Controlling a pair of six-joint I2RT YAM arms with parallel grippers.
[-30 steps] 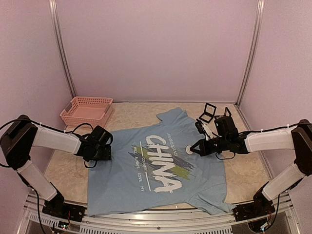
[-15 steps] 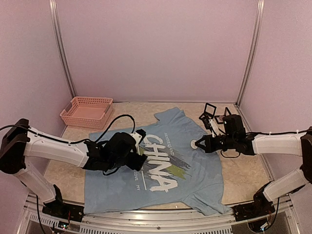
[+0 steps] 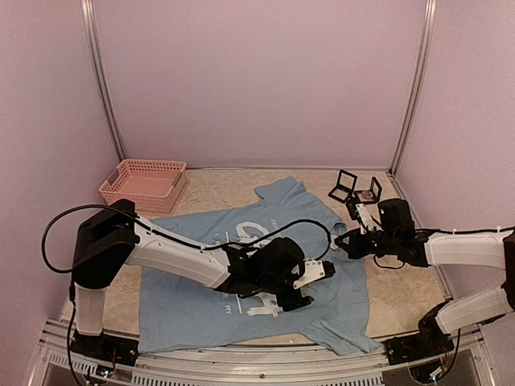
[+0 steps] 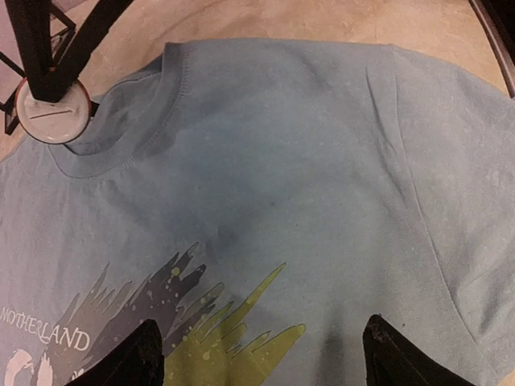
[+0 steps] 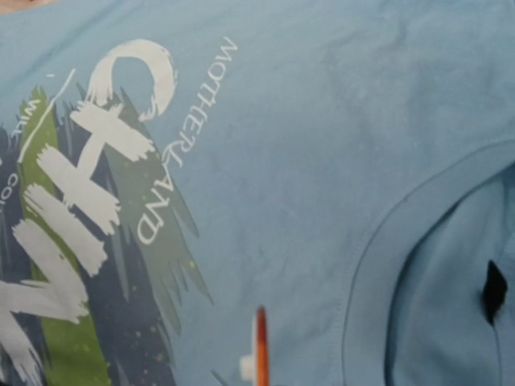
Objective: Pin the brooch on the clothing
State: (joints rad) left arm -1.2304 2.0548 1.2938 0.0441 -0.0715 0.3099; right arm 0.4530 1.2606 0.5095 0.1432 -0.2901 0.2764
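Enclosure: plain lilac walls (image 3: 257, 80) on three sides with metal posts at the back corners; even light.
Table: beige stone-patterned top (image 3: 402, 297), bare along its right edge and back.
Clothing: light blue T-shirt (image 3: 185, 305), spread flat over the middle of the table. Its long axis runs left to right, with the hem toward the left edge and the neck toward the right edge. Print side up.
Left arm: stretched across the shirt from the near left corner. The left gripper (image 4: 261, 358) is over the chest, between the print's top and the collar (image 4: 105, 137). Its fingers stand wide apart with nothing between them. Contact with the cloth cannot be told.
Right arm: comes in from the right edge. The right gripper (image 3: 341, 243) is at the neck opening, fingers clamped on the brooch.
Basket: pink basket (image 3: 133, 199), back left corner, well apart from the work.
Case: open black case (image 3: 346, 186), back right corner, just behind the right gripper.
Brooch: small white round disc (image 4: 50, 112), over the collar band. It shows face-on to the left wrist and edge-on to the right wrist. It does not touch the fabric.
Governing relation: the brooch lies toward the neck from the left gripper. The right arm is the nearer and carries it.
Assessment: placing not yet done. The next move likely needs the cloth steadied beside the collar.
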